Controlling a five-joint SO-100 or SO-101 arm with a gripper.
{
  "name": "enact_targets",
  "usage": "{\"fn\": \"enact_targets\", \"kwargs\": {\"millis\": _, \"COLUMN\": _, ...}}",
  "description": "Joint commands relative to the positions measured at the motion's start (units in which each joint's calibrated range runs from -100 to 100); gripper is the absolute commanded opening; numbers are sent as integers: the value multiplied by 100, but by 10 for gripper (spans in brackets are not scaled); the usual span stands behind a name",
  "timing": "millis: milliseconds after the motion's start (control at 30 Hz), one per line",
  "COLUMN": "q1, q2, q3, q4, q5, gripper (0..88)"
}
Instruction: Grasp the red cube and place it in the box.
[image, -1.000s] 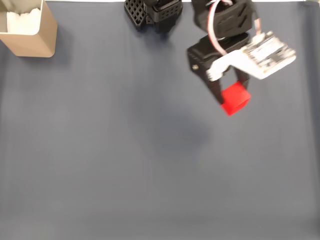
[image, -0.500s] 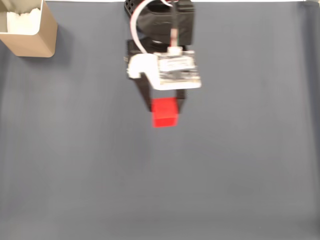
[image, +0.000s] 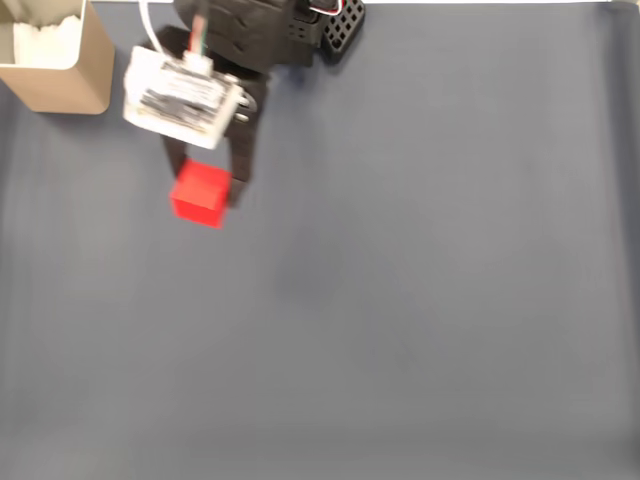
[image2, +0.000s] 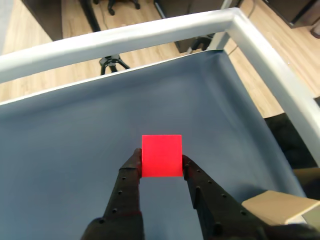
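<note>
While the red cube (image: 200, 194) is carried clear of the surface, it is seen pinched between the two dark fingers of the gripper (image: 206, 186), which is closed on it from opposite sides. In the wrist view the cube (image2: 161, 155) is held at the fingertips (image2: 134, 161), its near face square to the camera, with most of its bulk projecting beyond the tips. Such a hold is judged adequate for transport, though little finger surface is engaged, and a slip cannot be ruled out under a sharp movement.

In the fixed view the cube is located over the dark blue mat (image: 420, 300), toward the mat's far left corner. The box (image: 60, 62) is found at that same corner, near the cube but apart from it, with white padding (image: 48, 40) visible inside its thin walls. In the wrist view a tan corner of the box (image2: 274, 208) is noted at the lower right, beside the gripper (image2: 161, 167).

The step in hand is judged to be transport: grasping is complete and placing is not yet done. Motion blur on the arm's white board (image: 180, 98) is consistent with travel. For release, the cube would need to be brought above the box opening, clear of the nearer wall, before the fingers are parted.
</note>
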Motion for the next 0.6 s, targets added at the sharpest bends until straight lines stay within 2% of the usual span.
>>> {"fn": "enact_targets", "kwargs": {"millis": 0, "q1": 533, "q2": -212, "q3": -357, "q4": 37, "q5": 15, "gripper": 0}}
{"fn": "enact_targets", "kwargs": {"millis": 567, "q1": 2330, "q2": -229, "q3": -467, "q4": 160, "q5": -117, "gripper": 0}}
